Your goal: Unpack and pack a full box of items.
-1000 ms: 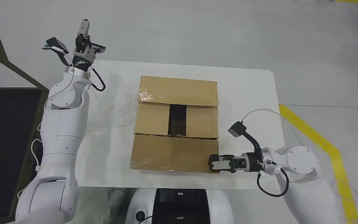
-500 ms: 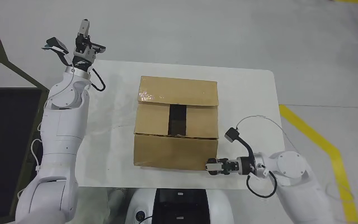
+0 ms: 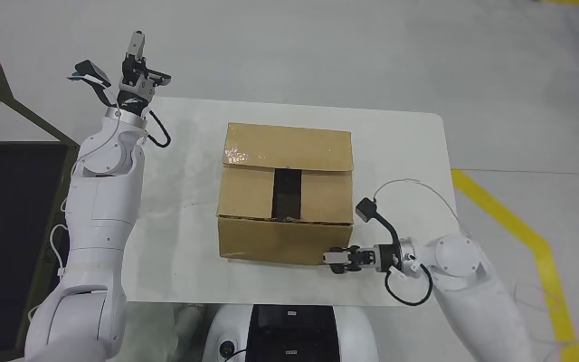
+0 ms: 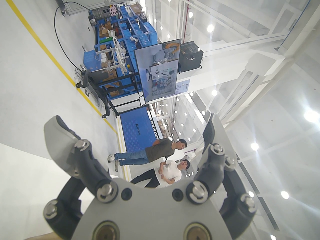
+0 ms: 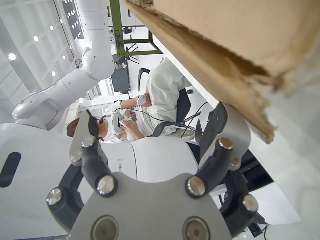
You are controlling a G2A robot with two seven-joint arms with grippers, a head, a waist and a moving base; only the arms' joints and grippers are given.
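Note:
A brown cardboard box (image 3: 285, 195) sits in the middle of the white table (image 3: 176, 244). Its top flaps leave a dark slot (image 3: 288, 194) in the centre. My right gripper (image 3: 331, 259) is open at the box's near right corner, low by the table's front edge. In the right wrist view the ragged edge of the near flap (image 5: 225, 21) lies just beyond that gripper (image 5: 152, 116), with one fingertip (image 5: 217, 113) touching its outer side. My left gripper (image 3: 136, 54) is raised past the table's far left corner, away from the box. In its own wrist view the left gripper (image 4: 135, 126) is open and holds nothing.
Bare table top lies left and right of the box. A cable (image 3: 416, 185) loops from the right arm over the table's right side. A yellow floor line (image 3: 507, 222) runs to the right of the table.
My right gripper has slid left along the box's near edge and down, against the outer side of the near flap. The flap's near edge has drawn back toward the box. The left arm has not moved.

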